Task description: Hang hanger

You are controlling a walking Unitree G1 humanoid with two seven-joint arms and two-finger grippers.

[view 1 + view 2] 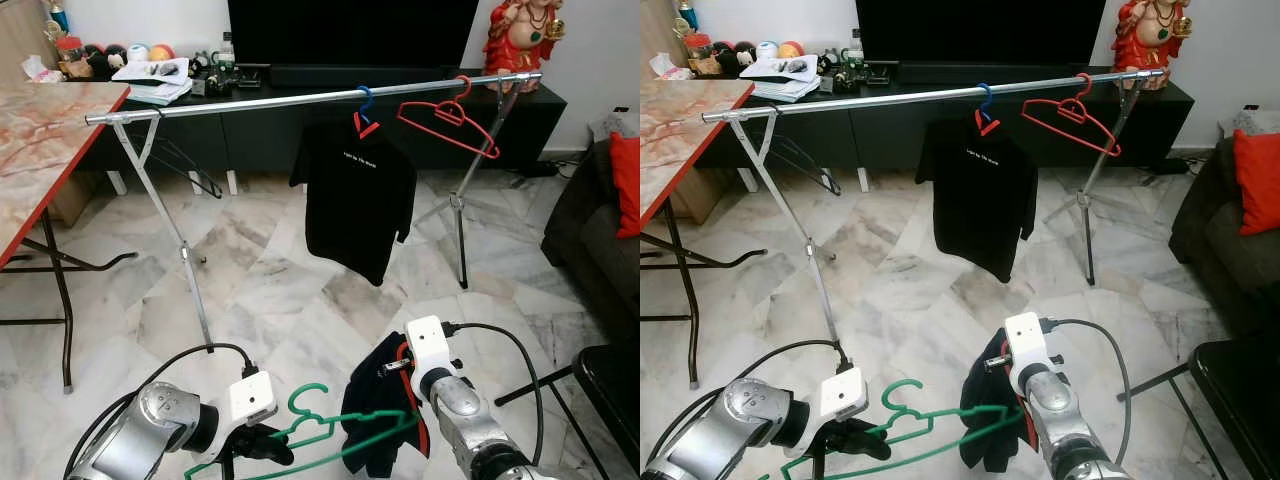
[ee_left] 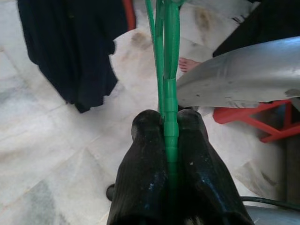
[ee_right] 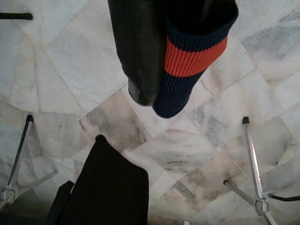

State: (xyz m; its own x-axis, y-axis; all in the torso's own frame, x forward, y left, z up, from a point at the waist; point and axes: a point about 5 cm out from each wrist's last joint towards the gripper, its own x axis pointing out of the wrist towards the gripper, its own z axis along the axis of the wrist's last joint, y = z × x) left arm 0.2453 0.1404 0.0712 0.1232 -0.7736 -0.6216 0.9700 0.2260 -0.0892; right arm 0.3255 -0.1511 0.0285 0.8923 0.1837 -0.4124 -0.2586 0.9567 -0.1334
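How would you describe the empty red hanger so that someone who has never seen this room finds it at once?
Find the long silver rail standing across the marble floor before the black TV cabinet. Near its right end, beside the black T-shirt on a blue-hooked hanger, hangs the red hanger. It is bare, and it tilts; the green hanger sits low in the left gripper.

A green hanger (image 1: 300,430) is held in the left gripper, beside a dark navy garment (image 1: 380,420) with a red band on its collar. On the silver rail (image 1: 300,100) hang a black T-shirt (image 1: 355,195) with small white lettering and, to the right, a red hanger (image 1: 450,120). The floor (image 1: 270,290) is white marble with grey veins. The table (image 1: 40,140) at left is marbled pink, edged red.
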